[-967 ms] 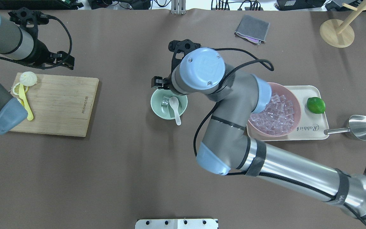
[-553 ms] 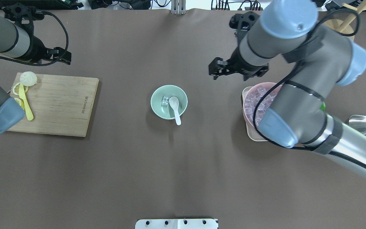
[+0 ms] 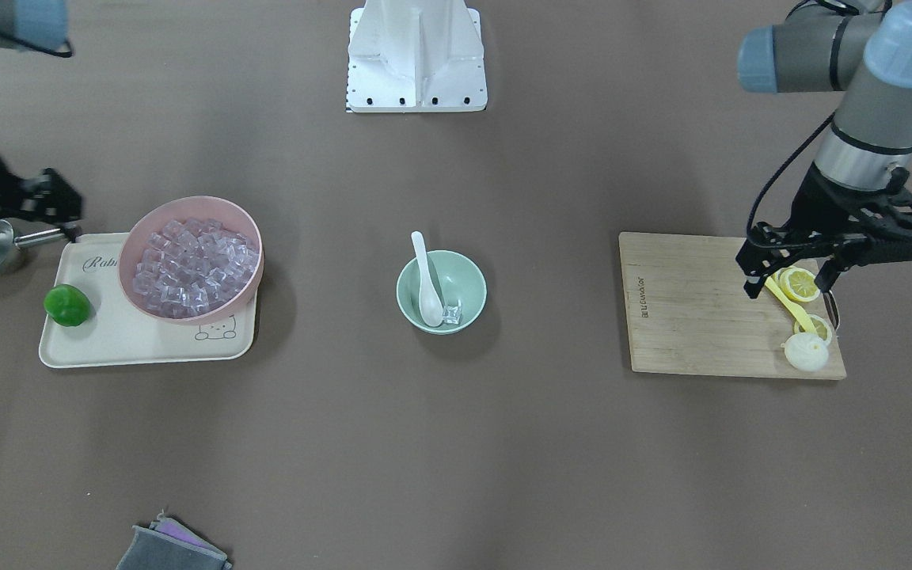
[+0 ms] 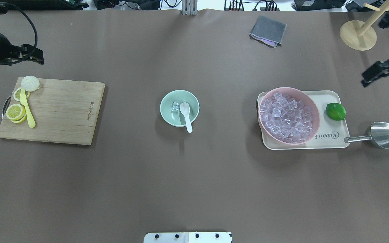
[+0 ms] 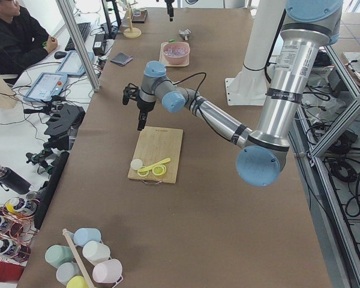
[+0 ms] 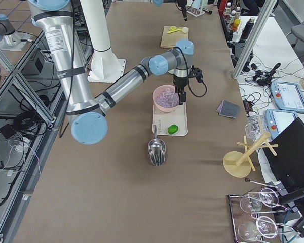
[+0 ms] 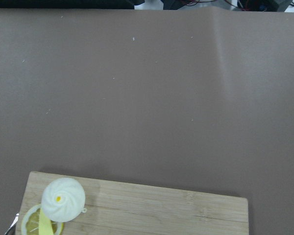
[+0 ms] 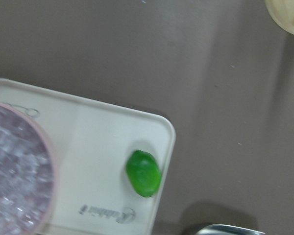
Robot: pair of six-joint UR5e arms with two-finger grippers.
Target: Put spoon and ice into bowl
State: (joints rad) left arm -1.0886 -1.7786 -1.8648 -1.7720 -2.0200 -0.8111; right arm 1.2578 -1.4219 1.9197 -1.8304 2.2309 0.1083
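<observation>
Both spoon [image 4: 186, 116] + 1 ice cube [image 4: 175, 107] lie in bowl [image 4: 167, 117], centre of bench [image 4: 194, 185]; handle overhangs rim. L pincer [image 3: 787, 277] agape, empty, over board [image 3: 693, 309]; R pincer [image 3: 60, 207] at view edge, gape can't tell. Task prob. complete: park arms wide, don't clip handle.

The left arm [image 3: 872, 103] comes steeply down, its wrist directly above the left pincer [image 3: 787, 279], whose two black fingers point downward, spread wide apart. The right pincer [image 3: 51, 204] hangs in the air, only partly in view, finger spacing unclear.
</observation>
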